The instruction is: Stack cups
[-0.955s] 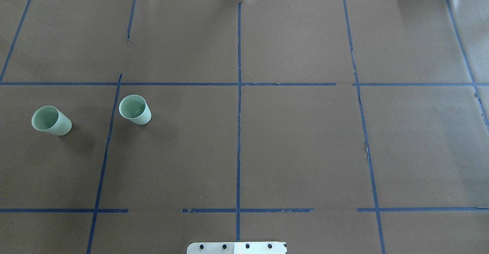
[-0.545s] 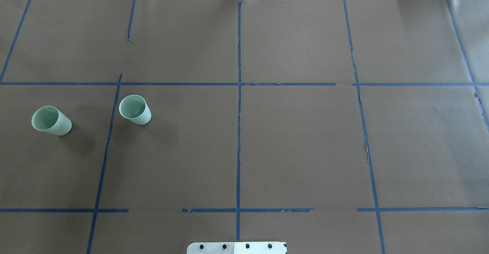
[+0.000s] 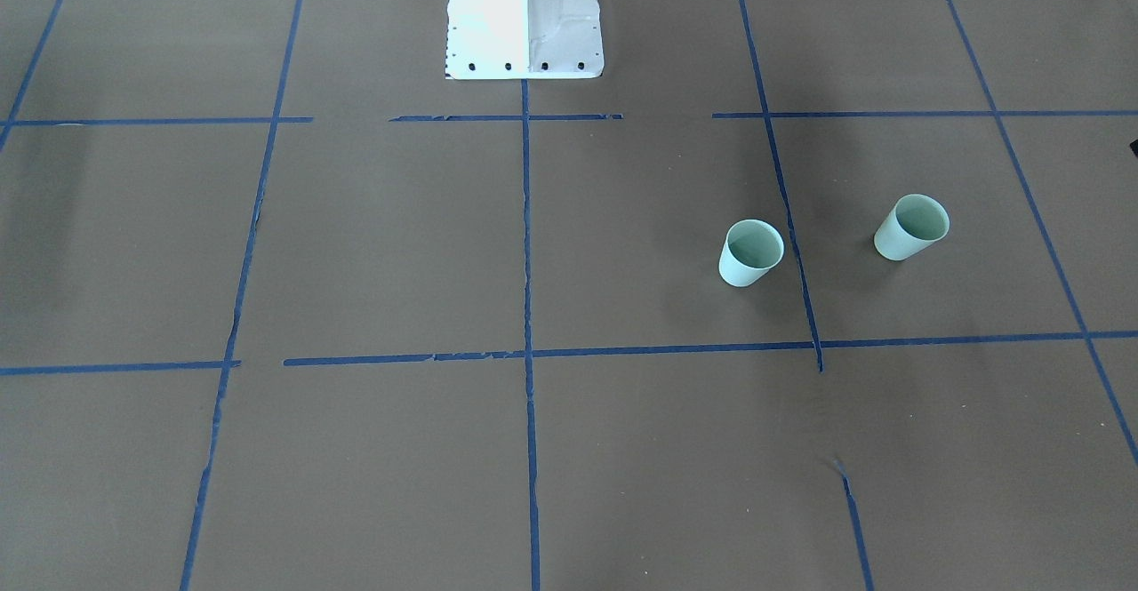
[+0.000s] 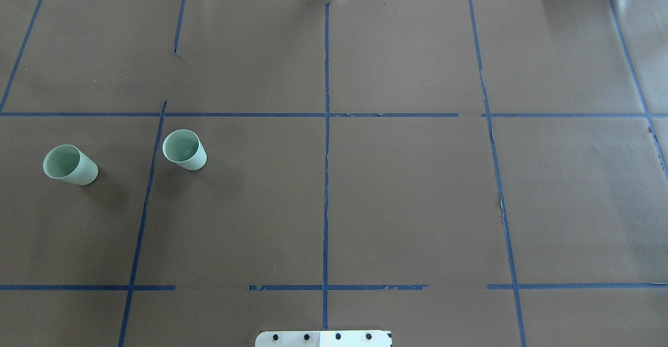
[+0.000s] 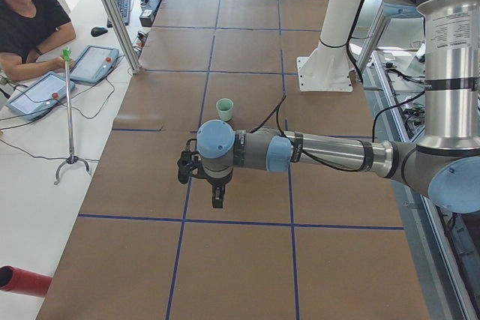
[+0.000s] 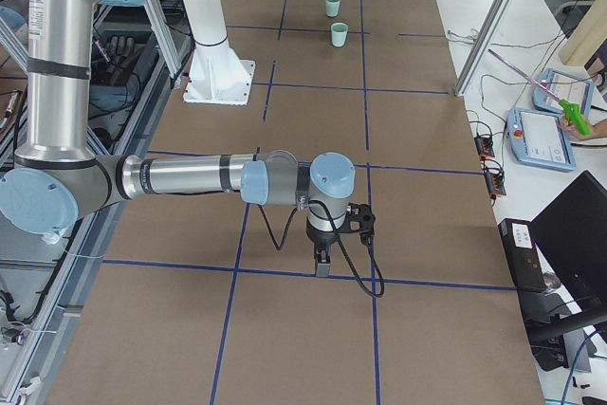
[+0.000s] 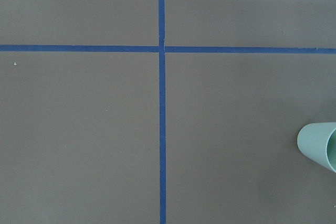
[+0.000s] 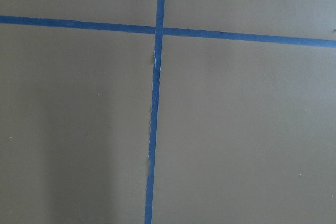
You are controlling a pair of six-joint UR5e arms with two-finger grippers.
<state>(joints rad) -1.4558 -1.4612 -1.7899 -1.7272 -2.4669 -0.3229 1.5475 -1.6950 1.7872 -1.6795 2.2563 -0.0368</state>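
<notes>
Overhead: one cup [image 4: 70, 164] and second cup [image 4: 184, 150] upright, apart, mid-left. Only side views show left fingers [image 5: 216, 198] and right fingers [image 6: 322, 263]; both open.

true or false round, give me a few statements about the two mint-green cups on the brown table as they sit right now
1. The two pale mint-green tapered cups stand apart, unstacked. True.
2. Both lie on their sides. False: both stand upright, mouths up.
3. A blue tape line runs between them. True.
4. They sit on the robot's right half of the brown paper-covered table. False: they are on its left half.
5. One cup is lifted off the table. False: both rest on it.
</notes>
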